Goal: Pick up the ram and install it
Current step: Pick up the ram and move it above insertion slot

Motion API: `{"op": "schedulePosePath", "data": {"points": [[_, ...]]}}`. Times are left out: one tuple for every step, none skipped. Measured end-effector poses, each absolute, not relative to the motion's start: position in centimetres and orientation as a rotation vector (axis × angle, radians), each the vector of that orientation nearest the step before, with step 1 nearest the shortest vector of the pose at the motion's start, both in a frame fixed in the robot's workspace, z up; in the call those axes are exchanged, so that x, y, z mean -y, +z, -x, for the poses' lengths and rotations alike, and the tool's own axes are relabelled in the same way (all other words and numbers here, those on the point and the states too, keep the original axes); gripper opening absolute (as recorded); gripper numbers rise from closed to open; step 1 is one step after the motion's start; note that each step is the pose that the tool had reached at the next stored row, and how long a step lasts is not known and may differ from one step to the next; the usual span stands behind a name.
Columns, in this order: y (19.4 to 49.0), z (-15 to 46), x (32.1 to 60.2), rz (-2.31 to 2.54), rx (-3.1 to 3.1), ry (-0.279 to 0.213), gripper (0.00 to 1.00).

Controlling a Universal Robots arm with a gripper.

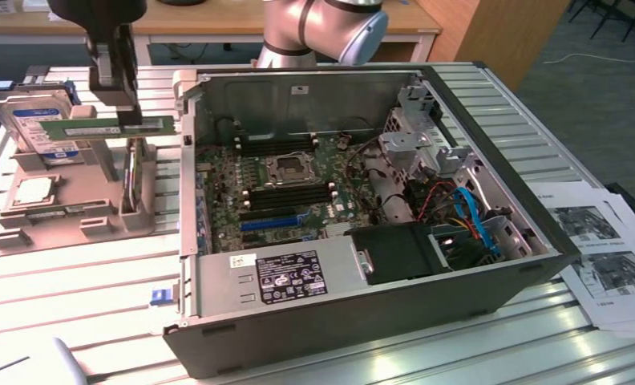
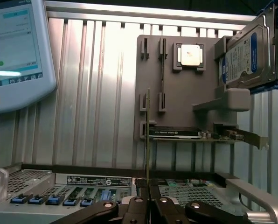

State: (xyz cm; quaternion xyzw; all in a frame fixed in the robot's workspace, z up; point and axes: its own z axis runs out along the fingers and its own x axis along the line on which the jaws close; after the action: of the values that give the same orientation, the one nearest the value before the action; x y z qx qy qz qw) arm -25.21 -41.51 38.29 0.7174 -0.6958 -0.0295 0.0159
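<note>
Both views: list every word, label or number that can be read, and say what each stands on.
No text is clear enough to quote.
Power supply label: print too small to read.
Hard drive label: unreadable.
Sticker on the ram: unreadable.
Printed sheets: too small.
Pendant screen: unreadable.

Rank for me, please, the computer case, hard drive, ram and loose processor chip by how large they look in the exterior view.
1. computer case, by far the largest.
2. hard drive.
3. ram, longer than the drive looks but far thinner, so less area.
4. processor chip, smallest.
</note>
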Motion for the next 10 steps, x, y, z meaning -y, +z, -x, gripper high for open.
{"op": "schedulePosePath", "data": {"points": [[38.3, 24.9, 41.5, -2.231, 2.164, -0.092, 0.12], [38.3, 24.7, 41.5, -2.231, 2.164, -0.092, 0.12], [38.3, 24.4, 41.5, -2.231, 2.164, -0.092, 0.12], [38.3, 24.1, 41.5, -2.231, 2.164, -0.092, 0.12], [38.3, 23.8, 41.5, -2.231, 2.164, -0.092, 0.12], [38.3, 23.6, 41.5, -2.231, 2.164, -0.092, 0.12], [38.3, 23.3, 41.5, -2.231, 2.164, -0.092, 0.12], [38.3, 23.0, 41.5, -2.231, 2.164, -0.093, 0.12], [38.3, 22.7, 41.5, -2.231, 2.163, -0.093, 0.12], [38.3, 22.4, 41.5, -2.23, 2.163, -0.094, 0.12]]}}
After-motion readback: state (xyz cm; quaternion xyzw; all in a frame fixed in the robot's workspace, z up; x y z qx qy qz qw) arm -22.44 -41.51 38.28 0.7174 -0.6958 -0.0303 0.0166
